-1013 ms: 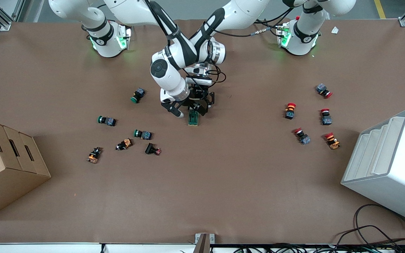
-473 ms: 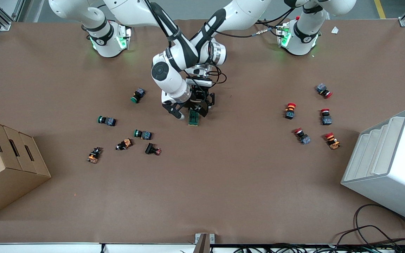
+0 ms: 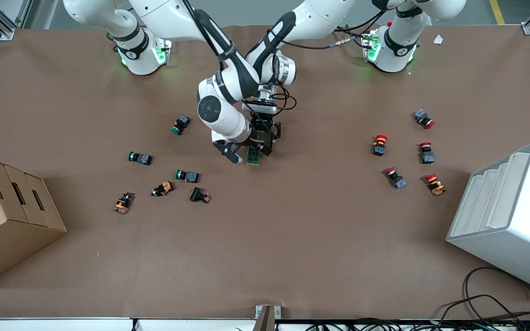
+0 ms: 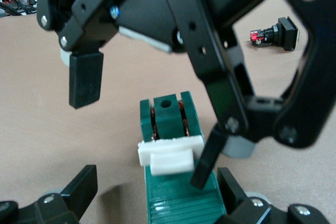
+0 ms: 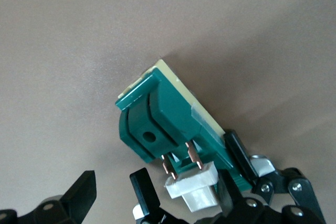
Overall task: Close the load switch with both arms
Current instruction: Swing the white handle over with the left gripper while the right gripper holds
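Observation:
The load switch (image 3: 253, 158), a dark green block with a white lever tab (image 4: 170, 153), lies at the table's middle. In the left wrist view the switch (image 4: 181, 203) lies between my left gripper's (image 4: 156, 178) open fingers, close to one and well apart from the other. My right gripper (image 4: 143, 140) is open over the lever end, one fingertip (image 4: 205, 163) right beside the tab. In the right wrist view the tab (image 5: 194, 188) and switch (image 5: 163, 121) sit between my right gripper's (image 5: 157, 188) fingers. From the front, left gripper (image 3: 260, 147) and right gripper (image 3: 242, 154) meet over the switch.
Green, orange and black push buttons (image 3: 187, 175) lie toward the right arm's end, with a cardboard box (image 3: 7, 216) nearer the camera. Red push buttons (image 3: 395, 178) and a white stepped rack (image 3: 509, 216) lie toward the left arm's end. One button (image 4: 275, 32) shows near the switch.
My right arm's wrist and gripper have shifted a little toward the camera along the switch, covering more of it. The left gripper and the switch have barely moved.

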You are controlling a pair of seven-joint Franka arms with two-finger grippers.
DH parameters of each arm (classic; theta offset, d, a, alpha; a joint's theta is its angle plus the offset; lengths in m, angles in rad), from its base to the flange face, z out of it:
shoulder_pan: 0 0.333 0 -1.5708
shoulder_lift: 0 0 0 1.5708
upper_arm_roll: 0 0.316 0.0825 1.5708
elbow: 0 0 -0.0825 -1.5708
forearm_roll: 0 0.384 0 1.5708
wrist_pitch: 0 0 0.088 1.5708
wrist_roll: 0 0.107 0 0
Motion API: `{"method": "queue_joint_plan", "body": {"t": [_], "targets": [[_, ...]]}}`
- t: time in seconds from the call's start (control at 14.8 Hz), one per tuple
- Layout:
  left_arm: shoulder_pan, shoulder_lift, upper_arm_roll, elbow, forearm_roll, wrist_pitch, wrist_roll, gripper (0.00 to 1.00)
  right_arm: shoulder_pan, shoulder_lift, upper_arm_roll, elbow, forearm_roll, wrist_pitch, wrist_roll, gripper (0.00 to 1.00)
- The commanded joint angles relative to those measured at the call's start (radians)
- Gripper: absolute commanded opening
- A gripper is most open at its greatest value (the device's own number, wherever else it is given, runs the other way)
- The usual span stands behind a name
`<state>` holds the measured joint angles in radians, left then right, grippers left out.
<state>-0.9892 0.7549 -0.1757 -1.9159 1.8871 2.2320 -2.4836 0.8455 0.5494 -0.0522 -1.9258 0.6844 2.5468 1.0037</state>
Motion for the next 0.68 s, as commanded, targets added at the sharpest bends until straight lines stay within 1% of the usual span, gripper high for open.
{"method": "queue_joint_plan", "body": {"t": [0.0, 0.2, 0.34, 0.61], "targets": [[0.009, -0.005, 0.004, -0.002, -0.011, -0.009, 0.026, 1.00, -0.037, 0.058, 0.017, 0.140, 0.029, 0.041, -0.004, 1.00], [0.006, -0.002, 0.004, 0.005, -0.011, -0.009, 0.025, 1.00, -0.054, 0.055, 0.011, 0.162, 0.021, -0.003, -0.005, 1.00], [0.006, 0.000, 0.002, 0.011, -0.013, -0.011, 0.017, 1.00, -0.054, 0.055, -0.006, 0.165, 0.004, -0.028, -0.005, 1.00], [0.003, 0.001, -0.004, 0.014, -0.023, -0.009, 0.012, 1.00, -0.057, 0.063, -0.020, 0.176, -0.026, -0.039, -0.007, 1.00]]}}
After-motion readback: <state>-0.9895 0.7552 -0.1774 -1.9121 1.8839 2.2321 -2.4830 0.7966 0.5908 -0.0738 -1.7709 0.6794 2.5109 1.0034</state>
